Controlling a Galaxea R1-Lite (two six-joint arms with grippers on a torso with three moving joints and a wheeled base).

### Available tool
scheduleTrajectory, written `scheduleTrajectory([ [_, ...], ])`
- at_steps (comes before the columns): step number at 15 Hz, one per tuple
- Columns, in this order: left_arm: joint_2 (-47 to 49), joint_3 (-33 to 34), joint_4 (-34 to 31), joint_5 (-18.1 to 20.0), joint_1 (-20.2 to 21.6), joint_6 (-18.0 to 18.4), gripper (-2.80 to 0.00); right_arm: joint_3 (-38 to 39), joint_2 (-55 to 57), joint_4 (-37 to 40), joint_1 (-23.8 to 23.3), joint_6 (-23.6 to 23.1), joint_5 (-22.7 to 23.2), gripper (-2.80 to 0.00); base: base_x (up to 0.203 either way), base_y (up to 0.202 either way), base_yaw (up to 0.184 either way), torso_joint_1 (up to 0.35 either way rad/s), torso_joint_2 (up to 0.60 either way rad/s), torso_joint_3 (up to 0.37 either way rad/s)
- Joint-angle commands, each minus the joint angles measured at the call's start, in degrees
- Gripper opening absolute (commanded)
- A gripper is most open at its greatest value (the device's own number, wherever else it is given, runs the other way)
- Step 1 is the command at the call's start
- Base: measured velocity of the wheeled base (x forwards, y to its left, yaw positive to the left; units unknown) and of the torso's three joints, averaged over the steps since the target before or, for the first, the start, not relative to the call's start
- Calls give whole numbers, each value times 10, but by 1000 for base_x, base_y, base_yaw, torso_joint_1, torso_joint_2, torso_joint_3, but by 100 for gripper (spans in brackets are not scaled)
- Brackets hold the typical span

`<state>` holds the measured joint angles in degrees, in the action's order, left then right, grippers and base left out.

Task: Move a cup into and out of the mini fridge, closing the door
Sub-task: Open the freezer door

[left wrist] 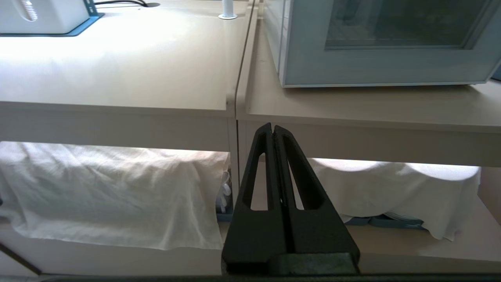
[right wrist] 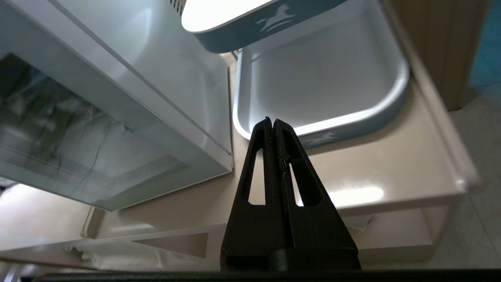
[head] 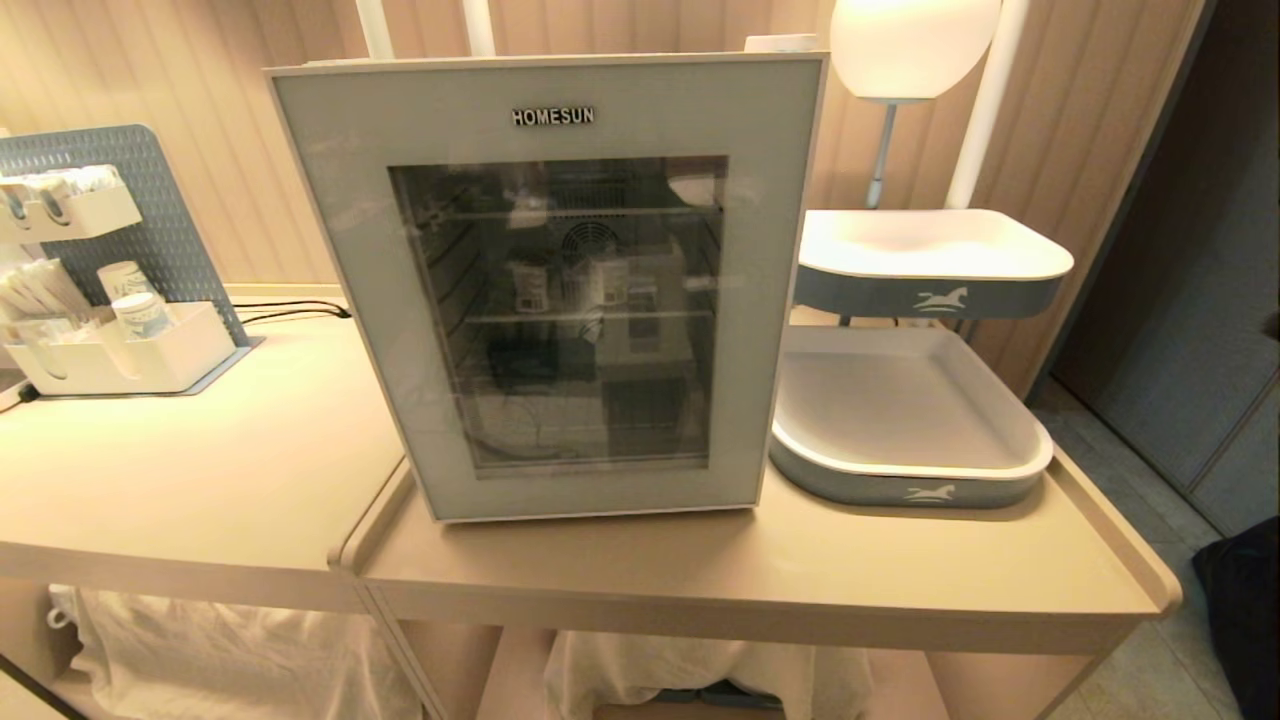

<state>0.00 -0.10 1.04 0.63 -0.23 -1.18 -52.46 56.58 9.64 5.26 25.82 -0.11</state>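
Observation:
The white mini fridge (right wrist: 176, 58) stands on the right-hand table, facing me. Its door (head: 560, 290), grey-framed with dark glass and "HOMESUN" lettering, is closed. Through the glass, two small pale cup-like shapes (head: 530, 285) show dimly on the middle wire shelf. Neither arm appears in the head view. My left gripper (left wrist: 273, 127) is shut and empty, low in front of the table edge, below the fridge's front left corner. My right gripper (right wrist: 272, 122) is shut and empty, hanging before the table near the fridge's front right corner (right wrist: 229, 166).
A two-tier white and blue tray stand (head: 905, 420) sits right of the fridge, under a lamp (head: 910, 40). On the left table, a pegboard organiser (head: 120, 350) holds paper cups. White cloth (left wrist: 109, 188) hangs on the shelves beneath the tables.

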Motion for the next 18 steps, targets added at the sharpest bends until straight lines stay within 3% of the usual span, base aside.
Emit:
scheduleTrajectory([
  [1, 1, 0, 0, 0, 1, 0, -280, 49, -232, 62, -16, 1, -15, -280, 0, 0, 0, 0, 0, 0],
  [4, 1, 0, 0, 0, 1, 0, -280, 92, -398, 171, -50, -3, -27, -280, 0, 0, 0, 0, 0, 0],
  [6, 1, 0, 0, 0, 1, 0, -280, 145, -497, 186, -50, -28, -12, -280, 0, 0, 0, 0, 0, 0],
  [7, 0, 0, 0, 0, 1, 0, -280, 203, -538, 157, -50, -68, 0, -280, 0, 0, 0, 0, 0, 0],
  [9, 1, 0, 0, 0, 1, 0, -280, 333, -563, 25, -49, -133, -7, -280, 0, 0, 0, 0, 0, 0],
  [11, 1, 0, 0, 0, 1, 0, -280, 471, -564, -97, -49, -248, -18, -280, 0, 0, 0, 0, 0, 0],
  [12, 0, 0, 0, 0, 1, 0, -280, 512, -565, -114, -49, -277, -17, -280, 0, 0, 0, 0, 0, 0],
  [15, 1, 0, 0, 0, 1, 0, -280, 500, -565, -38, -49, -315, 10, -280, 0, 0, 0, 0, 0, 0],
  [18, 0, 0, -1, 0, 1, 0, -280, 490, -565, -10, -49, -305, 12, -280, 0, 0, 0, 0, 0, 0],
])
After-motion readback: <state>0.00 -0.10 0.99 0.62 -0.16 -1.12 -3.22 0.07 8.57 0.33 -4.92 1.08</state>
